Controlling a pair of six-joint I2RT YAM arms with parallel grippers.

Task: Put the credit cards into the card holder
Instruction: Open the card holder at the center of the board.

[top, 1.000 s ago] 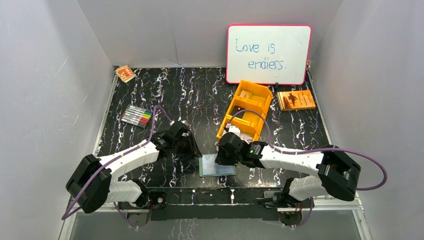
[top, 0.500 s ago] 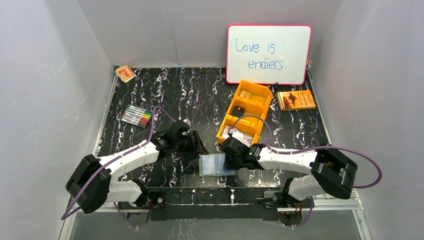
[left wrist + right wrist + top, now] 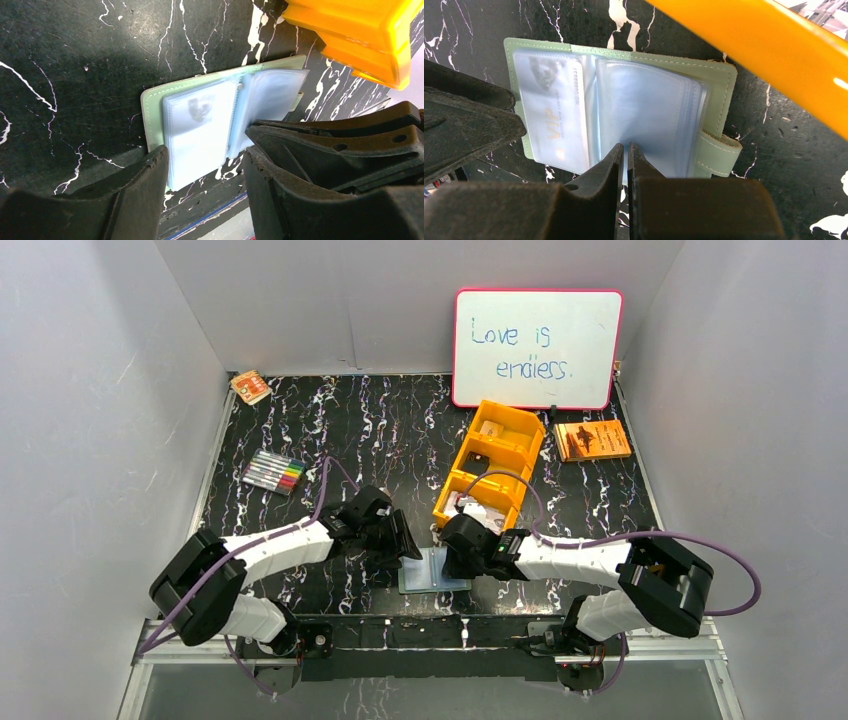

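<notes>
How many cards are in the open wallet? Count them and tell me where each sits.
1. A VIP card sits under clear plastic on the left side of the wallet. The right-hand sleeves look empty, though more may be hidden between them.

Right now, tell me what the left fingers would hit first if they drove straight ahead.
Likely the open sage-green folding card holder, at the clear card-filled sleeve framed between the left fingers; depth is hard to judge.
</notes>
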